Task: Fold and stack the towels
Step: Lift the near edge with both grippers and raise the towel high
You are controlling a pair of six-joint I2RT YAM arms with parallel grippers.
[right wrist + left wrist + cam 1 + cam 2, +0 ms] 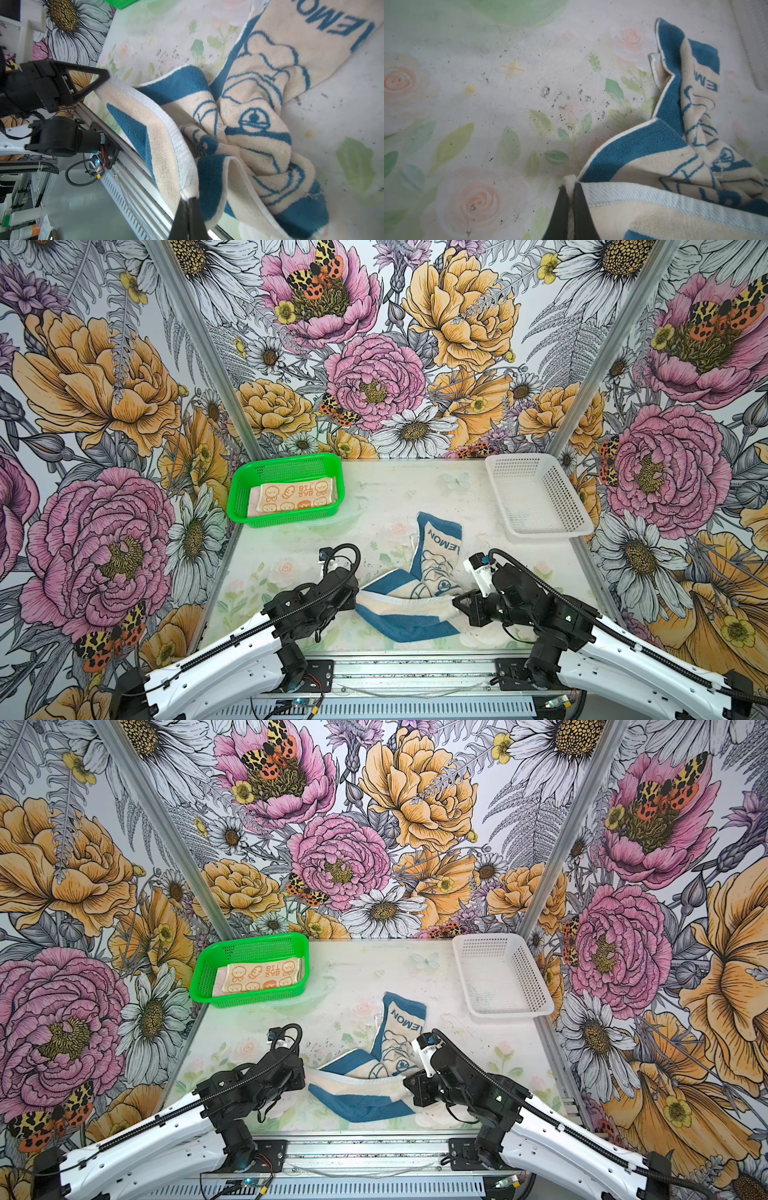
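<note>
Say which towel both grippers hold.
The blue towel, crumpled, pinched by left gripper and right gripper; the orange towel lies folded in the green basket.

Towels, quantity three: one blue-and-cream towel, one orange towel, one pale pink towel with only its edge visible.
Baskets, quantity two: one green basket, one white basket.
End effectors, quantity two: left end effector, right end effector.

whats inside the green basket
A folded orange rabbit towel lies in the green basket, with the edge of a pale pink towel showing beneath it. Most of the pink one is covered.
</note>
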